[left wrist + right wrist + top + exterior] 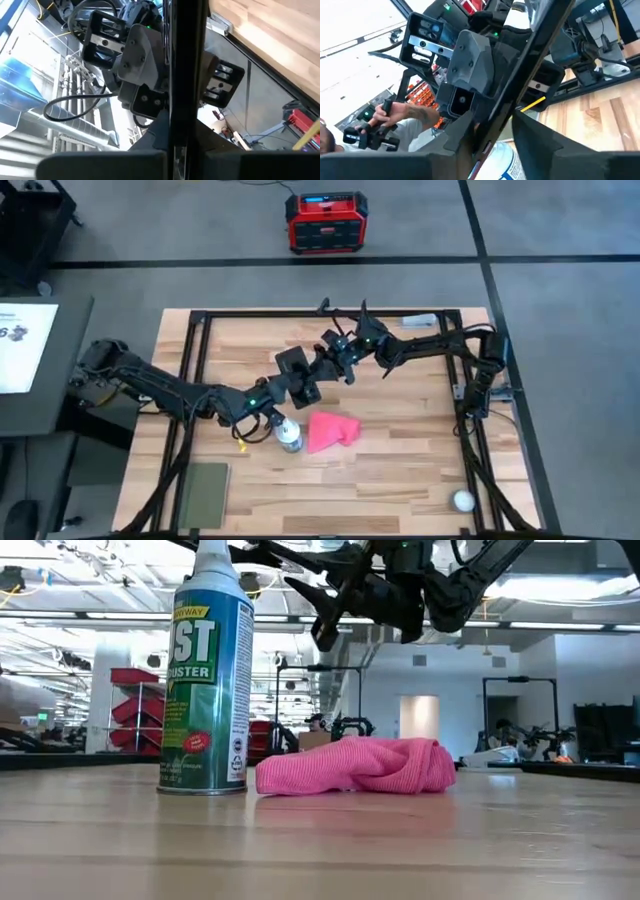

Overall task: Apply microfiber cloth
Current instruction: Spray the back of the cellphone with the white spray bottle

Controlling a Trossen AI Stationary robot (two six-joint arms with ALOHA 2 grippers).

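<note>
The pink microfiber cloth (330, 430) (350, 768) lies crumpled on the wooden table, just right of an upright spray can (289, 436) (205, 670). No gripper touches it. Above and beyond it, over the table's middle, my left gripper (312, 380) (175, 150) and my right gripper (335, 360) (490, 145) meet tip to tip. Each is shut on a thin black phone (187, 60) (540, 55), which both wrist views show edge-on. In the low view the grippers (370, 590) hang well above the cloth. My left gripper pinches the phone between its two fingers, one on each flat face, at the end nearest it (175, 142). The phone is lifted clear of the table and runs straight out toward the other gripper. My right gripper pinches the phone's opposite end (487, 140) between its two fingers, again one on each flat face. It comes level from the table's right side. The phone is clear of the table, edge-on to the camera.
A dull green pad (205, 490) lies at the near left and a white ball (462, 500) at the near right. A black frame (190, 380) rims the table. A red device (323, 222) stands on the floor beyond. A person's hand (385, 115) holds a controller in the room.
</note>
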